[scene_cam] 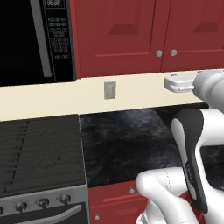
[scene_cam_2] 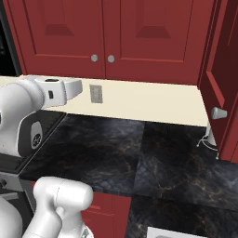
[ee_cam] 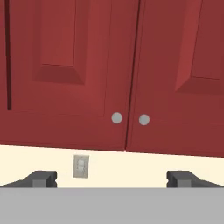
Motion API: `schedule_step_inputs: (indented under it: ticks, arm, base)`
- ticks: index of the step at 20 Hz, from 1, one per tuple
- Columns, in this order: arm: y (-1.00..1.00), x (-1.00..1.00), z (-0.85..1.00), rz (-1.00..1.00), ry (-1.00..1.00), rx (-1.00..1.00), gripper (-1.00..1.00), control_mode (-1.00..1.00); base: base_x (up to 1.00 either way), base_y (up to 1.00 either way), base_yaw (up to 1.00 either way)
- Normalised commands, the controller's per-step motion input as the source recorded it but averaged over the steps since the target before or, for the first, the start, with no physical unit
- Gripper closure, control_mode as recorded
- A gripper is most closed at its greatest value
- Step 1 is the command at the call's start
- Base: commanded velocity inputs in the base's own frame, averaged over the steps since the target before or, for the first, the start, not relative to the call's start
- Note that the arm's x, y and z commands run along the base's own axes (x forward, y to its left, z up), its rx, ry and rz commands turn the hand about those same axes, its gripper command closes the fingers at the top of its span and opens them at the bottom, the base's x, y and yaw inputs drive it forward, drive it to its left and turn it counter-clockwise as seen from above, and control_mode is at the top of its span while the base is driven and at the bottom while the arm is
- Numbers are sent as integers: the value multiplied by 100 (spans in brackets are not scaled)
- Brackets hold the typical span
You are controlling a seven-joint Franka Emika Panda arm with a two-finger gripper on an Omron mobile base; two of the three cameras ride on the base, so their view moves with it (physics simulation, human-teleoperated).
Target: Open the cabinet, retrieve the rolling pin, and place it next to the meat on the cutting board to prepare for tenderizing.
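Observation:
The cabinet faces my hand as two dark-red raised-panel doors, both closed, with round grey knobs side by side at the middle seam. My gripper is open, its dark fingertips spread wide with nothing between them, held off from the doors at about backsplash height. In the right base view the same doors hang above the counter, and another dark-red door at the far right is closed, set at a right angle to them, its knob pointing into the room. The rolling pin, meat and cutting board are out of view.
A black marble counter runs under the cabinets. A stove sits to its left with a microwave above. A wall outlet is on the cream backsplash. A small white stand is at the counter's back right.

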Motion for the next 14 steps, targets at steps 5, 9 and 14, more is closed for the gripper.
schedule_step_inputs:
  ticks: [5,9,14]
  arm:
    - [0,-1,0,0,-5,0,-100,-100]
    - [0,0,0,0,0,0,-100,-100]
    - [0,0,0,0,0,0,-100,-100]
  base:
    - [0,0,0]
    - [0,0,0]
    - [0,0,0]
